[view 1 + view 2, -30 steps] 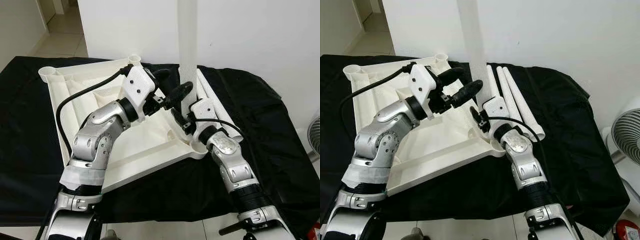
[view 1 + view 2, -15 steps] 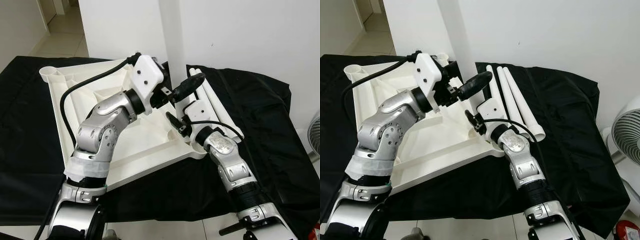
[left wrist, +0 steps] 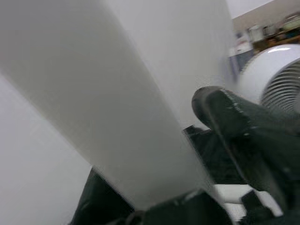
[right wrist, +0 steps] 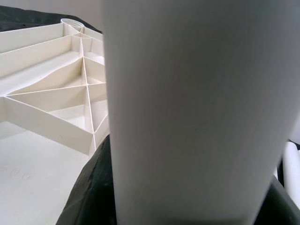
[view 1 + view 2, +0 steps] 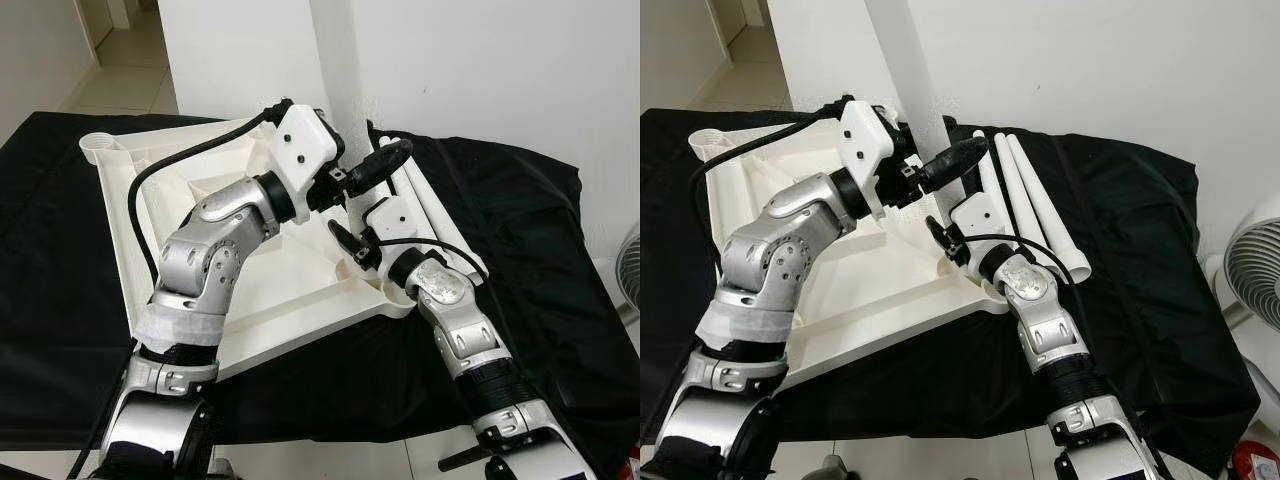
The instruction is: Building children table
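The white plastic children's tabletop [image 5: 215, 240] lay upside down on the black cloth-covered surface [image 5: 520, 230], its ribbed underside and round corner sockets facing up. One long white tubular table leg [image 5: 902, 75] stood close to upright over the near right corner of the tabletop, its long axis near vertical with a slight lean, its upper end running out of the picture. Its lower end was hidden behind the right gripper, so whether it had entered the socket could not be told.

The left gripper [image 5: 362, 172] reached across from the robot's left at mid-height of the leg, its two black fingers open by the tube; the left wrist view showed one finger [image 3: 243, 136] clear of the tube. The right gripper [image 5: 345, 240] sat lower, just beside the leg's base at the tabletop's edge. The right wrist view showed the tube directly ahead, between the gripper's jaws.

The coming move likely depended on bringing the leg's axis in line with the corner socket beneath it. The right gripper held it, nearer the base.

Count: one tabletop; one leg upright; three further white legs [image 5: 1035, 205] lying side by side on the cloth, to the right of the tabletop.
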{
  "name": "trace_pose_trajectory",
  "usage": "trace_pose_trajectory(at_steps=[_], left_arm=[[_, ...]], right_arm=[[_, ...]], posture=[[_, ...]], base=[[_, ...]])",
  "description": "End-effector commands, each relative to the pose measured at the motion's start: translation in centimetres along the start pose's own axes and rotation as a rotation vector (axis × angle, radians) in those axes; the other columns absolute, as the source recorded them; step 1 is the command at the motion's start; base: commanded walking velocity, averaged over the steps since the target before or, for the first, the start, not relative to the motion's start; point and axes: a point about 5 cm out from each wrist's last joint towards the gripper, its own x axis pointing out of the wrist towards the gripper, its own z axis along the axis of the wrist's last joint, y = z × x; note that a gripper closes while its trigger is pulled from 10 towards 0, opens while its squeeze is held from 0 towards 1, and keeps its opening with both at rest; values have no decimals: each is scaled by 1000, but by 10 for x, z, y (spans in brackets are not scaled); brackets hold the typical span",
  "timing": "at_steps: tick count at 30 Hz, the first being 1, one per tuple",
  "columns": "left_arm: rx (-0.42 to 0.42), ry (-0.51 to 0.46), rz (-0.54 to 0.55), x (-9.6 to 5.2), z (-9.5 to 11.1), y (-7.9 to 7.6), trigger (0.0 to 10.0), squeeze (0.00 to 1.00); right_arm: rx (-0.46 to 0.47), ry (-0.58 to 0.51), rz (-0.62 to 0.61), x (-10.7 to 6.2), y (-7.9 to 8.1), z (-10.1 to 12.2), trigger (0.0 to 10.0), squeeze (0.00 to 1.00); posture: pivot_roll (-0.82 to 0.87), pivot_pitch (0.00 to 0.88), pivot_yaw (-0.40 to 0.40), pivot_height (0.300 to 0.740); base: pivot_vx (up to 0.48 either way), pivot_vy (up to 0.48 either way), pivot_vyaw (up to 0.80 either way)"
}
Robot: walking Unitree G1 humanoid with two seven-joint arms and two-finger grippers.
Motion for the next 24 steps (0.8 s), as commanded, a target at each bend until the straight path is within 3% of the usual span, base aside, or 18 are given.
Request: trace_pose_trajectory(at_steps=[1,11,12,17,18,20,24], left_arm=[[9,-1,5,3,4,0,0,0],[17,-11,52,5,9,6,0,0],[15,-3,81,6,10,9,0,0],[27,-7,118,8,14,12,0,0],[33,-6,143,12,18,14,10000,0],[33,-6,143,12,18,14,10000,0],[42,-18,255,21,30,22,10000,0]], right_arm=[[-5,-17,-10,1,-4,3,10000,0],[17,-18,-25,4,-6,4,10000,0],[22,-20,-41,6,-8,5,10000,1000],[35,-25,-66,8,-10,6,10000,1000],[29,-30,-91,10,-13,8,10000,1000],[29,-30,-91,10,-13,8,10000,1000],[42,-26,-161,16,-20,11,10000,1000]], posture=[[46,0,-62,740],[45,0,-63,740],[45,0,-62,740],[45,0,-60,740],[40,0,-58,740],[40,0,-58,740],[32,0,-59,740]], base=[[0,0,0],[0,0,0],[0,0,0],[0,0,0],[0,0,0],[0,0,0],[0,0,0]])
